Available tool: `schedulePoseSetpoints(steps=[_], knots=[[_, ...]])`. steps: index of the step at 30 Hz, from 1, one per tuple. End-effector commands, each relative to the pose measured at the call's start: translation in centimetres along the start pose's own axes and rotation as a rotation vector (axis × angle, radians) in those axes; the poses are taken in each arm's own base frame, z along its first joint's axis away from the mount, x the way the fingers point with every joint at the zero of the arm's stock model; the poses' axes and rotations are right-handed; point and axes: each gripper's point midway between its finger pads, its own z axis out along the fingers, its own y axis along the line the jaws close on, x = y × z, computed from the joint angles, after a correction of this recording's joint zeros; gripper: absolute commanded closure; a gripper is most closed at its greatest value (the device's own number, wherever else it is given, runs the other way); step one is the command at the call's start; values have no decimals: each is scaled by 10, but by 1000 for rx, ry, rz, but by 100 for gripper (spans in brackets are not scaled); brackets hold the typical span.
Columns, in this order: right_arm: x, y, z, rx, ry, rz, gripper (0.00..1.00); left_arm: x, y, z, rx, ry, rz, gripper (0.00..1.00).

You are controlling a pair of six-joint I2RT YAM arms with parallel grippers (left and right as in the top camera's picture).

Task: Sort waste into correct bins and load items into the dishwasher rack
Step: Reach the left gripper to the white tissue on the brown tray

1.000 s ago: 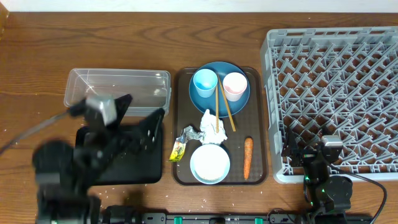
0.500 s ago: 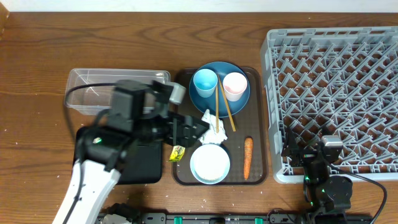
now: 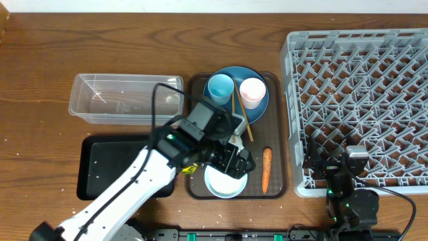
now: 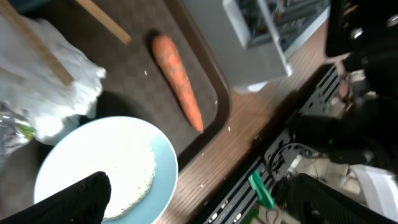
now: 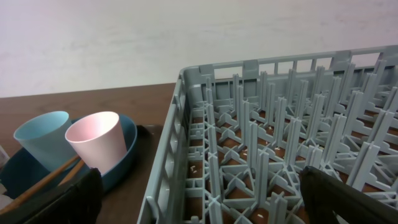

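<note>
On the brown serving tray (image 3: 279, 137) a dark-blue plate (image 3: 258, 106) carries a light-blue cup (image 3: 220, 88), a pink cup (image 3: 252, 92) and wooden chopsticks (image 3: 239, 110). My left gripper (image 3: 235, 161) hangs open over the tray's front, above the crumpled tissue (image 4: 50, 81) and the bowl (image 4: 165, 180) of white rice (image 4: 118, 168); it holds nothing. The carrot (image 3: 267, 169) lies just to its right. The wrapper (image 4: 7, 127) shows at the left wrist view's edge. My right gripper (image 3: 332, 163) is open and empty at the grey rack's (image 3: 361, 100) front-left corner.
A clear tub (image 3: 127, 99) stands left of the serving tray, with a black tray (image 3: 114, 167) in front of it. My left arm crosses over the black tray's right end. The rack fills the right side of the table.
My left arm has swung right, from above the black tray across to the serving tray, and now hovers over the bowl and tissue. The right arm has not moved.
</note>
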Motion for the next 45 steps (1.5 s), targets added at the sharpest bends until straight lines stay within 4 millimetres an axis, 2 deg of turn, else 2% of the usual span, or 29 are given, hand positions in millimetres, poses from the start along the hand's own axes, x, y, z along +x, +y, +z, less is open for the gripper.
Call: schedulePoseSetpoints(steps=[1,5,8,9,12,17,24,27,31,37,45], knots=[[2,2,0,-8,7,10,1,-5,6,4,-36,0,8,5],[2,2,0,-8,7,10,1,-24,17,9,-92,-67,34,8],[2,2,0,-8,7,10,1,-28,20,14,-97,-69,31,16],[2,2,0,-8,7,10,1,-28,22,16,-105,-68,28,22],[2,2,0,-8,7,10,1,-28,39,20,-184,-67,-36,32],[2,2,0,-8,7,10,1,-34,73,22,-349,-104,-125,36],[2,2,0,-8,7,10,1,-50,114,15,-578,-186,-122,41],[2,2,0,-8,7,10,1,-57,125,17,-628,-211,-120,41],[2,2,0,-8,7,10,1,-61,132,30,-632,-209,-120,42],[2,2,0,-8,7,10,1,-57,144,48,-644,-171,-129,45],[2,2,0,-8,7,10,1,-50,125,63,-508,-117,-140,45]])
